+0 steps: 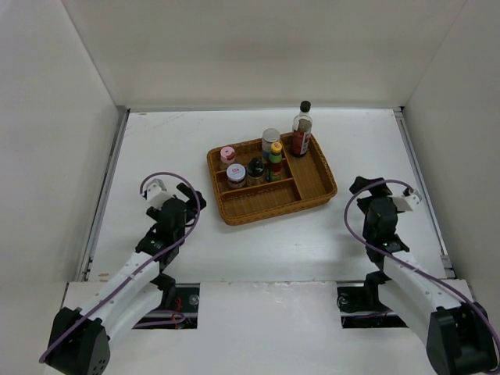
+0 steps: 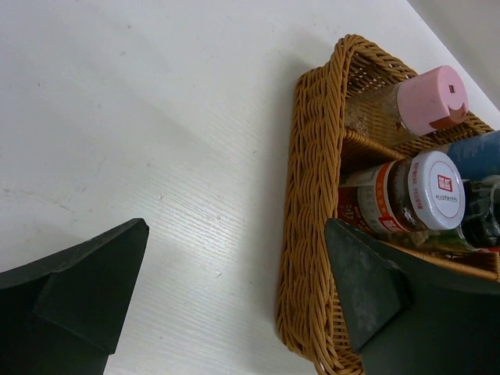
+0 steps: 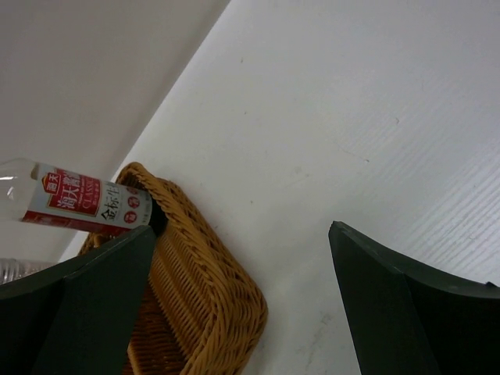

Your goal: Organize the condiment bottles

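The condiment bottles all stand in the brown wicker tray [image 1: 262, 202] at mid-table. A pink-lidded jar [image 1: 227, 155], a white-lidded jar [image 1: 236, 175] and a dark shaker [image 1: 255, 169] fill its left cells. A green yellow-capped bottle [image 1: 275, 160], a grey-capped jar [image 1: 270, 141] and a tall black-capped sauce bottle [image 1: 302, 129] stand at the back. My left gripper [image 1: 190, 201] is open, left of the tray, holding nothing. In the left wrist view the left gripper [image 2: 234, 269] faces the tray's end wall [image 2: 308, 234], with the pink lid [image 2: 432, 99] and white lid [image 2: 435, 191] beyond. My right gripper [image 1: 364, 187] is open and empty, right of the tray.
White walls enclose the table on three sides. In the right wrist view the right gripper [image 3: 242, 269] frames the tray's corner [image 3: 211, 289], with the sauce bottle's label [image 3: 78, 207] behind it. The tray's long front cell holds nothing.
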Available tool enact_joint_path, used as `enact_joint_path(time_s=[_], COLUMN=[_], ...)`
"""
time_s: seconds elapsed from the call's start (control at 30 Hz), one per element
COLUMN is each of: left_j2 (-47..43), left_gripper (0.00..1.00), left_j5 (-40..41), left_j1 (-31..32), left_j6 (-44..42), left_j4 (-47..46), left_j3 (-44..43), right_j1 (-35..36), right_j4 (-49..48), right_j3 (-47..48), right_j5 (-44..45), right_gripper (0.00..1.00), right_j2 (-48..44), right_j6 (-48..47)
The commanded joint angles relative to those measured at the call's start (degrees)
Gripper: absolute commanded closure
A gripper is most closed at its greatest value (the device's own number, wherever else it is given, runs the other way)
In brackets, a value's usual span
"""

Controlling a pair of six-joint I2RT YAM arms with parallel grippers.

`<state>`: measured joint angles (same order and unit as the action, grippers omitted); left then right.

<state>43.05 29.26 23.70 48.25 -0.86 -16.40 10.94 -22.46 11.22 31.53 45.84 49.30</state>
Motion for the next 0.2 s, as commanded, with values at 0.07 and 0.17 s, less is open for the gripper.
enact_joint_path(time_s=[0.07,0.17], left_j2=[1.6,3.2], left_gripper=[0.0,0.0], left_j5=[-0.8,-0.5], left_j1=[0.2,0.8], left_j6=[-0.4,-0.6], left_j4=[-2.4,-2.2], left_j3=[-3.3,-4.5], right_j1=[0.0,0.0], right_j4=[-3.6,-3.9], right_j3=[-0.1,0.0], right_j5=[0.0,-0.6], right_gripper=[0.0,0.0], right_j2=[1.8,2.9], right_j6=[-0.5,-0.4])
